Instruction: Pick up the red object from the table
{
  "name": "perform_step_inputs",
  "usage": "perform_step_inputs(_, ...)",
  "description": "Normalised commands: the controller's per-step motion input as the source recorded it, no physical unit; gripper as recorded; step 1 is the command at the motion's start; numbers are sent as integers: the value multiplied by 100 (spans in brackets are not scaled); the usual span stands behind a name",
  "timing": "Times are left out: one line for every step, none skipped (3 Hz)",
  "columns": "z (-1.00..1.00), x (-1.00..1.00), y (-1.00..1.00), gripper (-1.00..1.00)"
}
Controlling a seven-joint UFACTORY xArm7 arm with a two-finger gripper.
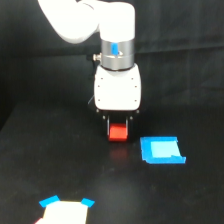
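Red-orange and chunky, the red object (119,132) was seen in the exterior view directly beneath the white gripper (119,131), between its two dark fingers (107,128). No sideways offset was visible: the block lay centred under the arm, its outline too blurred for a long axis to be read. The fingers were set narrow, apparently closed against the block's sides. Whether the block rested on the black table (30,165) or just above it could not be told. A blue square (161,150) lay just to the right.
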Motion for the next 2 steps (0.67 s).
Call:
perform_step_inputs(63, -62, 12, -100)
perform_step_inputs(56, -59, -31, -100)
